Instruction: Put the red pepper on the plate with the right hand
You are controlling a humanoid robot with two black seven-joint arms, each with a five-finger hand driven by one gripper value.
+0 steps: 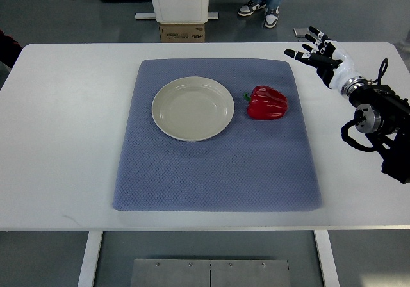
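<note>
Glossy lobed red pepper [267,102] beside round plate [193,107].

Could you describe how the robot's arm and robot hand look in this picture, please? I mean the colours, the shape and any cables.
Only the right arm shows. Its robot hand has a white body with slim black fingers that carry pale segments near the tips. A silver metal ring forms the wrist. Behind it the forearm is black and blocky, with round joints and thin black cables looping beside it.
</note>
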